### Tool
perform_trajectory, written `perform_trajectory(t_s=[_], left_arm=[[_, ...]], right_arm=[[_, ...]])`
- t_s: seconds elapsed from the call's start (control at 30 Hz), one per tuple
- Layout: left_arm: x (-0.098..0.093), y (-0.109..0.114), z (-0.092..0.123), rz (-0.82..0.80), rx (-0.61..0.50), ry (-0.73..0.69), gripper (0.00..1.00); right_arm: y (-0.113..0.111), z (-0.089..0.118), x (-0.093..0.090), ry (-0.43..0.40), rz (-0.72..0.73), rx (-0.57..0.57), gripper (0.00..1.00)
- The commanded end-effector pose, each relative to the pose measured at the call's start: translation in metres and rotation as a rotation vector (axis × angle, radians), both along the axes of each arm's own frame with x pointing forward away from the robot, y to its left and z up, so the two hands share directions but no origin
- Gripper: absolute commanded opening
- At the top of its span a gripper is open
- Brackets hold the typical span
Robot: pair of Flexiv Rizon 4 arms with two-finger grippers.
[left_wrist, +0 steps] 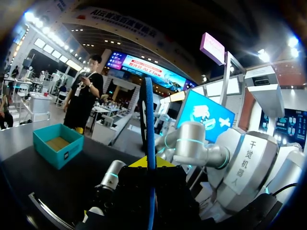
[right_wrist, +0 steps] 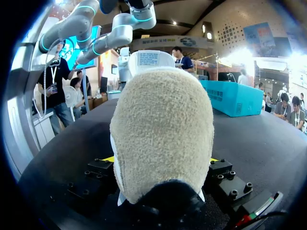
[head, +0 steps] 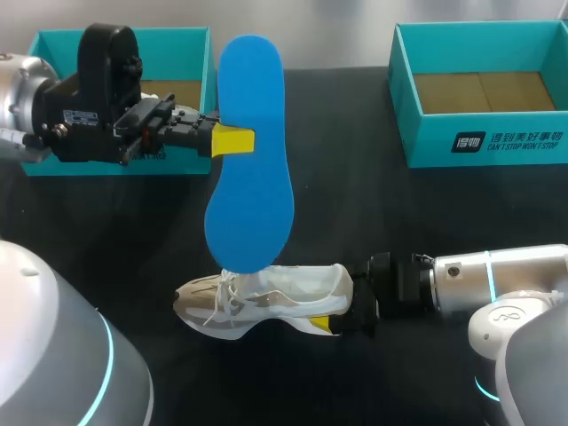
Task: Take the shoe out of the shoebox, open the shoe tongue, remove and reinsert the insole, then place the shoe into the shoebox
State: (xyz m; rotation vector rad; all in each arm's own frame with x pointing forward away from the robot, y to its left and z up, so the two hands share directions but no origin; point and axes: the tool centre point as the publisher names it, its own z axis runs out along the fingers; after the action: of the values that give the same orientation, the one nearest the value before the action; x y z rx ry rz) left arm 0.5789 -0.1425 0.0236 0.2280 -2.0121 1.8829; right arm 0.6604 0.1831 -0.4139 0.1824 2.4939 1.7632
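While the left fingers clamp shut on both faces of the blue insole, it stands upright, its lower end still high above the shoe. The right fingers are spread wide around the heel, pressing it from both sides. The shoe is upright on its sole, low on the dark tabletop. Two teal boxes sit well back.
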Motion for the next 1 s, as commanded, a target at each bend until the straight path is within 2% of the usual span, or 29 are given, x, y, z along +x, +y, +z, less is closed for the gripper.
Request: perform_trajectory(t_s=[0.03, 0.33, 0.57, 0.63, 0.67, 0.7, 0.8, 1.0], left_arm=[[0.006, -0.008, -0.005, -0.032, -0.014, 0.006, 0.0], [0.005, -0.019, -0.004, -0.053, -0.008, 0.006, 0.0], [0.005, -0.019, -0.004, -0.053, -0.008, 0.006, 0.0], [0.005, -0.019, -0.004, -0.053, -0.008, 0.006, 0.0], [0.005, -0.019, -0.004, -0.053, -0.008, 0.006, 0.0], [0.005, -0.019, -0.004, -0.053, -0.008, 0.006, 0.0], [0.005, -0.019, -0.004, -0.053, -0.008, 0.006, 0.0], [0.005, -0.019, -0.004, -0.053, -0.008, 0.006, 0.0]], right_arm=[[0.002, -0.001, -0.001, 0.002, 0.001, -0.005, 0.0], [0.002, -0.001, -0.001, 0.002, 0.001, -0.005, 0.0], [0.002, -0.001, -0.001, 0.002, 0.001, -0.005, 0.0], [0.0, 0.0, 0.0, 0.004, 0.005, -0.038, 0.0], [-0.001, 0.0, 0.0, 0.004, 0.009, -0.038, 0.23], [-0.002, 0.001, 0.001, 0.013, 0.008, -0.059, 1.0], [-0.006, 0.004, 0.001, 0.016, 0.01, -0.071, 1.0], [-0.014, 0.014, 0.001, 0.039, 0.033, -0.254, 1.0]])
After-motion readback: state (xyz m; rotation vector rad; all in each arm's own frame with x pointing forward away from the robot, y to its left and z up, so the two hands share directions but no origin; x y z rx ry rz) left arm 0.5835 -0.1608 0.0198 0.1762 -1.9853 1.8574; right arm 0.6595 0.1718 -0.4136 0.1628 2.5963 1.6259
